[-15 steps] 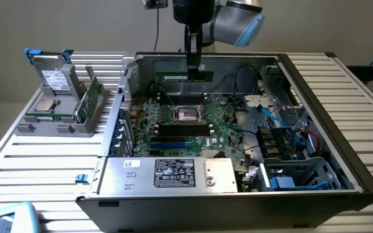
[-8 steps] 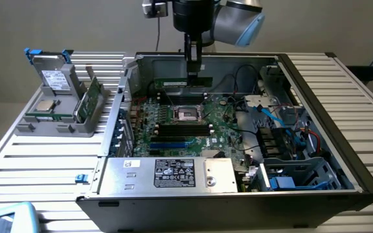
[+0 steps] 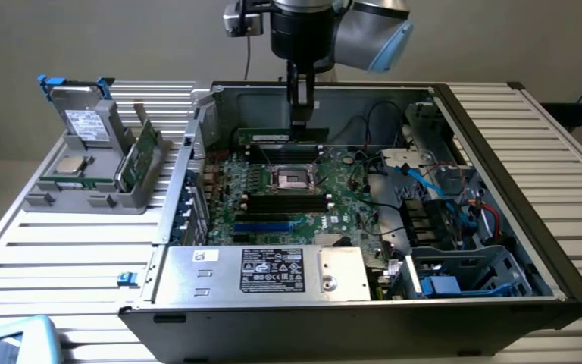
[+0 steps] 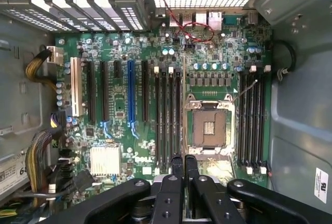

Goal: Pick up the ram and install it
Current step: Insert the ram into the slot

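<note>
Pick looks done, install leg in hand: gripper (image 3: pixel 301 123) jaws look pinched on the ram (image 3: pixel 270 136), upper centre of the exterior view, above the motherboard (image 4: pixel 116 99). Seating needs it parallel over an empty black slot (image 4: pixel 170 120), kept level.

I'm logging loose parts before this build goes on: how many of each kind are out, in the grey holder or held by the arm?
memory stick: 2, one in the gripper, one standing in the holder
drive: 1, in the holder
processor chip: 1, in the holder
Total: 4
</note>
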